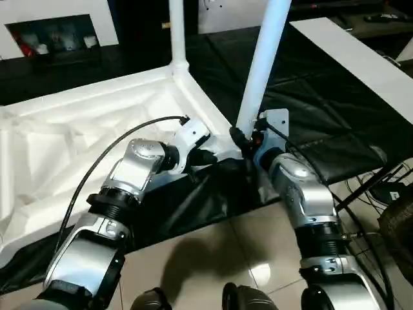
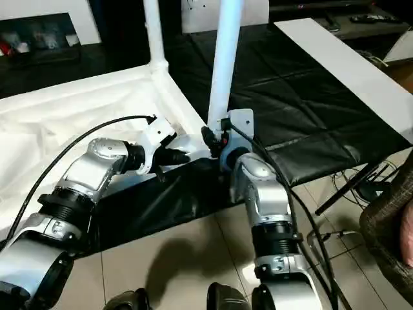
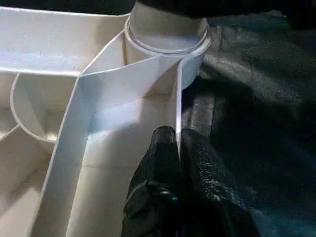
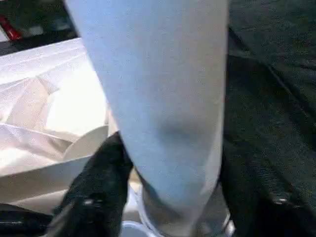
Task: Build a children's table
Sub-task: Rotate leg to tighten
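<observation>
The children's table top [image 1: 77,135] lies upside down on a black mat, ribbed underside facing up. Two white legs stand in its right-hand corner sockets: a far leg [image 1: 176,32] and a near leg [image 1: 261,64], which leans slightly to the right. My left gripper [image 1: 213,157] is shut on the thin rim wall [image 3: 178,98] of the top, just short of the near corner socket [image 3: 165,42]. At the base of the near leg [image 4: 163,98] my right gripper [image 1: 248,139] has one black finger [image 4: 98,187] pressed against each side.
The black mat [image 1: 310,97] runs on to the right under a long white board [image 1: 361,55]. A white cabinet [image 1: 51,32] stands at the back left. Cables and a person's dark-clothed limb sit low on the right. Tiled floor [image 1: 213,252] lies in front of me.
</observation>
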{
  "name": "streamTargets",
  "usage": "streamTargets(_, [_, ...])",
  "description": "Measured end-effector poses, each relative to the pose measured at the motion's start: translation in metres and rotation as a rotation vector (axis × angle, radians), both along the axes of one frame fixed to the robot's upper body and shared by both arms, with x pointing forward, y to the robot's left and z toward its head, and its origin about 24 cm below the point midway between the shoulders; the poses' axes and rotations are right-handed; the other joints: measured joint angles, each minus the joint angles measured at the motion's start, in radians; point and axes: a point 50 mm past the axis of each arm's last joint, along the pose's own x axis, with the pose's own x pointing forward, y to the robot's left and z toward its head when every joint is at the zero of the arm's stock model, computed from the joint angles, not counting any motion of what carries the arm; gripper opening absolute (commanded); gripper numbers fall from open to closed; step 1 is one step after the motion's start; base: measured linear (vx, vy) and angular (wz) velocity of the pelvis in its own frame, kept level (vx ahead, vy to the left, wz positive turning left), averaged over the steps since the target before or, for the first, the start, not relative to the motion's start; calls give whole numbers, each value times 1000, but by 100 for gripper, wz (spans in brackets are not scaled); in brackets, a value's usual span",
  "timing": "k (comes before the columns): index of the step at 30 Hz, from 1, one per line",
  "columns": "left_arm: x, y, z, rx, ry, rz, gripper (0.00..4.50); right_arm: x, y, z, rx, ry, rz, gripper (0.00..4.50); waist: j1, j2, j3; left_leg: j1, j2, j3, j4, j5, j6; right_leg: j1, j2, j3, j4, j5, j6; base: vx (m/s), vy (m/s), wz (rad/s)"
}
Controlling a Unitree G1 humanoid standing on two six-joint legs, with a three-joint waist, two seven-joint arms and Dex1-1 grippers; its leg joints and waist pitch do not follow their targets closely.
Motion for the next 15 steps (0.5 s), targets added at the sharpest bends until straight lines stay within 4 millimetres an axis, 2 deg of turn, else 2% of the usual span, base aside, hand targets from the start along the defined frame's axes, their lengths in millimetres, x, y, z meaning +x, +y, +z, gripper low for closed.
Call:
streamTargets(6, [-2, 2, 1, 48, -79, -71, 0, -6, 2, -4, -24, -49, 6, 337, 1, 0, 0, -1, 1, 0, -1, 0, 0, -1, 1, -1, 0, 0, 0, 0, 0, 0])
streamTargets(7, [-3, 3, 0, 51, -98, -90, 0, -9, 0, -4, -33, -64, 20, 358, 3, 0, 0, -1, 1, 0, -1, 0, 0, -1, 1, -1, -1, 0, 1, 0, 0, 0])
streamTargets(9, [-4, 4, 1, 63, -126, -122, 0, -14, -3, -7, -47, -81, 33, 364, 6, 0, 0, -1, 1, 0, -1, 0, 0, -1, 1, -1, 0, -1, 1, 0, 0, 0])
streamTargets(13, [-4, 10, 0, 95, -171, -177, 0, -32, -13, -14, -66, -115, 74, 409, 29, -1, 1, -1, 1, 0, -1, 0, 0, -1, 1, -1, 0, -1, 1, 0, 0, 0])
streamTargets(15, [-3, 12, 0, 100, -184, -189, 0, -43, -21, -16, -47, -127, 87, 418, 33, -1, 1, -2, 1, 0, -1, 0, 0, -1, 0, -1, 0, -1, 1, 0, 0, 0])
